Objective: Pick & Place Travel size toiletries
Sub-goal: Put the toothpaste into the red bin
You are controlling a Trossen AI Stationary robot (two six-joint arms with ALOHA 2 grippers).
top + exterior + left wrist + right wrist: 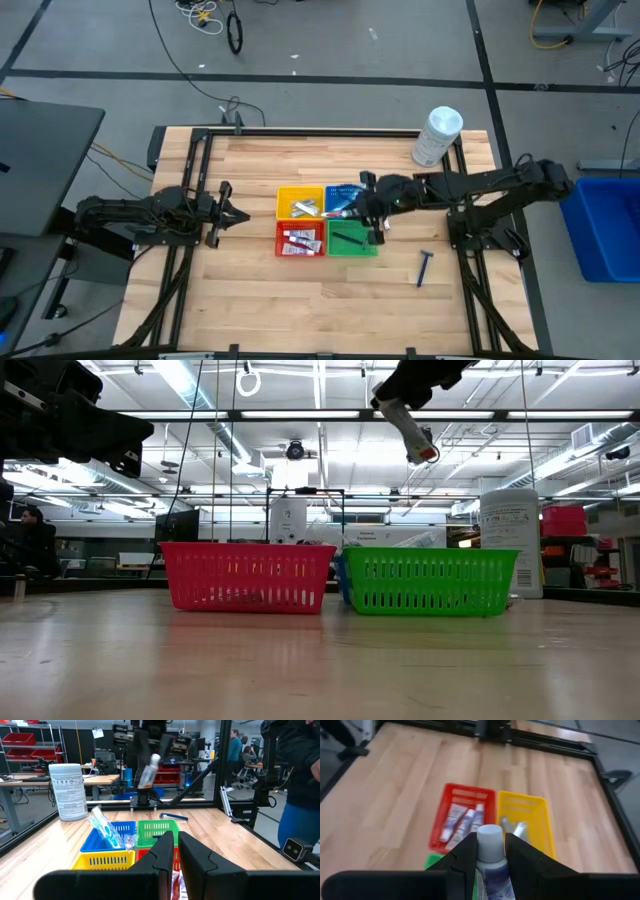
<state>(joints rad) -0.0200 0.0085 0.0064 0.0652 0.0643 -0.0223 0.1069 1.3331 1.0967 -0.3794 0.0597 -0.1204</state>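
The right gripper (487, 855) is closed partway on a small white tube (490, 865), its two dark fingers (462, 860) pressed against the tube's sides with the white cap standing up between them. In the low view the tube (410, 430) hangs tilted, well above the baskets, and in the left wrist view it (148, 770) is also held up in the air.

Seen from above, the right gripper (368, 208) hovers over the meeting point of the blue basket (343, 194) and the green basket (353, 240). Below and ahead of it in its own wrist view lie the red basket (465, 817), holding several tubes (462, 820), and beside that the yellow basket (525, 820) with silvery packets (515, 827). A dark razor (347, 239) lies in the green basket, and toothbrushes (105, 827) stick up out of the blue basket. Another razor (424, 268) lies loose on the tabletop (250, 290), off to the gripper's side towards the right arm's base. A large white container (437, 135) stands near the tabletop's far corner, well apart from the gripper.

The left gripper (232, 213) waits in the air on the other side of the baskets, fingers almost together and holding nothing, pointing at the red and yellow baskets.
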